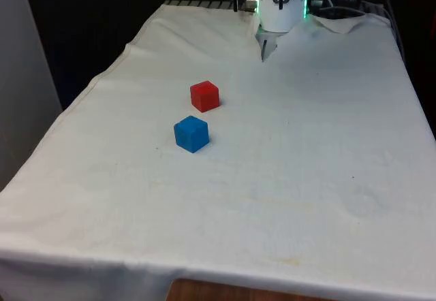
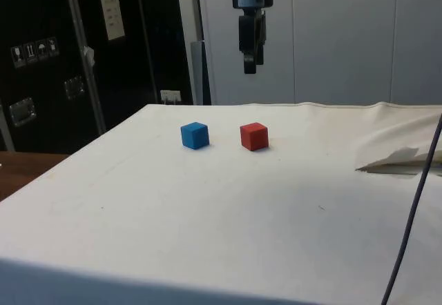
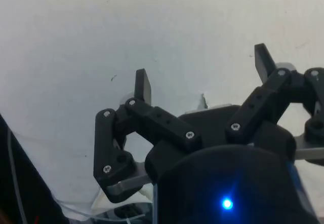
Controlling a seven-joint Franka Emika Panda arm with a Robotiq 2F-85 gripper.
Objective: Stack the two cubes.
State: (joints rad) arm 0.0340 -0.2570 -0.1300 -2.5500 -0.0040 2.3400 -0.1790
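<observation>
Hanging wide apart and empty, pincer high above unmarked red cube and blue cube.

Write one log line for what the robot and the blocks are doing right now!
claw: open, empty, high above cloth | red cube: on table | blue cube: on table, beside red, apart | stack: not started

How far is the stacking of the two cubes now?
Nothing looks done yet: the red cube and the blue cube both sit on the white cloth, close but apart. Nothing is in hand: the claw is open and empty, high above the table in the side view. Left: grasp one cube and set it on the other.
</observation>
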